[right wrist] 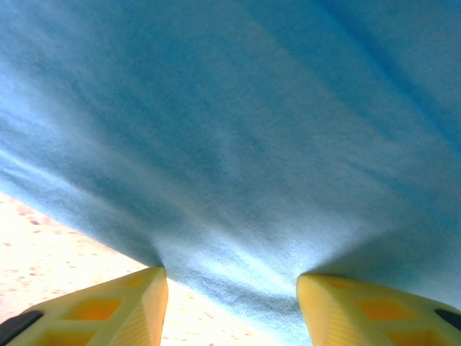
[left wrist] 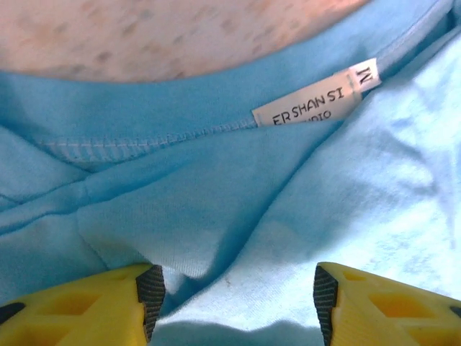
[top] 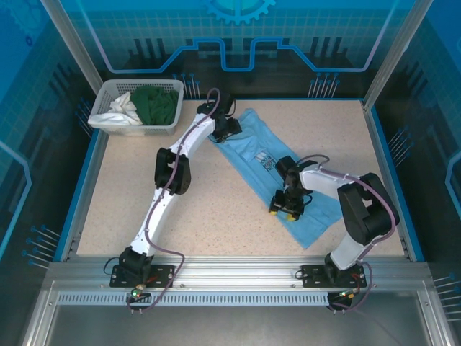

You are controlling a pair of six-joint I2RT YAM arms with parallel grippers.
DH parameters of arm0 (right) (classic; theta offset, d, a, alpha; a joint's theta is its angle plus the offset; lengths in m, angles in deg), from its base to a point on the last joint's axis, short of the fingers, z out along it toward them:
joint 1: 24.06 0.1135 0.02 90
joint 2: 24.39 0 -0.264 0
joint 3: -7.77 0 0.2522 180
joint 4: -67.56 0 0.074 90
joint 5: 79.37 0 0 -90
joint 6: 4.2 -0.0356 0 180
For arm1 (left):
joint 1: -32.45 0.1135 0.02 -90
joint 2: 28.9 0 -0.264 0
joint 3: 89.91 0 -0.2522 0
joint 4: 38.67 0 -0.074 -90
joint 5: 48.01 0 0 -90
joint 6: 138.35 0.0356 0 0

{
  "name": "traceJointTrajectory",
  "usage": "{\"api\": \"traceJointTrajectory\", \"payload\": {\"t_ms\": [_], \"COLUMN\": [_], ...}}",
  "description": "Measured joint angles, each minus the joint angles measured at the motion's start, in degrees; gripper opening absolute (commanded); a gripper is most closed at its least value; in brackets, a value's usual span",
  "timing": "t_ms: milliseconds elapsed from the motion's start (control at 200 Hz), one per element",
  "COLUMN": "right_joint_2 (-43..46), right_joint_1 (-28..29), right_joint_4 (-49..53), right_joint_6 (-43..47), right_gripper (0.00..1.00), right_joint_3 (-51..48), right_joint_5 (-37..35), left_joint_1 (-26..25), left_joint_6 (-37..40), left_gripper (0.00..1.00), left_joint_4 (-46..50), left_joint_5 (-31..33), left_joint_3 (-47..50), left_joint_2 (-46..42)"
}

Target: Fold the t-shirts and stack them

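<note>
The light blue t-shirt [top: 248, 153] lies as a long strip on the bench [top: 216, 216]. It starts just right of the basket [top: 108, 90] and runs diagonally away from it. The left end effector [top: 229, 130] [left wrist: 234, 288] sits at the collar end nearest the basket, fingers wide, neck label [left wrist: 306, 108] just ahead. The right end effector [top: 286, 207] [right wrist: 230, 288] sits twd the end far from the basket, also wide, pressing a cloth edge. They're probably set at opp. ends to fold the strip across. A green garment [top: 155, 104] and a white garment [top: 124, 108] lie in the basket. Nothing seems to block the fold.
</note>
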Motion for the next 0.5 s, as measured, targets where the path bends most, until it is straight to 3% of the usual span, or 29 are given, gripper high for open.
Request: {"api": "traceJointTrajectory", "payload": {"t_ms": [220, 500], "right_joint_2": [-3.69, -19.17], "right_joint_1": [5.68, 16.44], "right_joint_4": [-2.29, -1.90], "right_joint_6": [-6.86, -12.76], "right_gripper": [0.54, 0.54], "right_joint_3": [4.13, 24.52], "right_joint_5": [4.31, 9.90], "left_joint_1": [0.42, 1.29], "left_joint_6": [-1.33, -0.68], "left_gripper": [0.76, 0.96], "left_joint_4": [-12.50, -21.77], "left_joint_5": [-5.51, -6.25], "left_joint_3": [-0.07, -0.11], "left_joint_2": [1.90, 2.29]}}
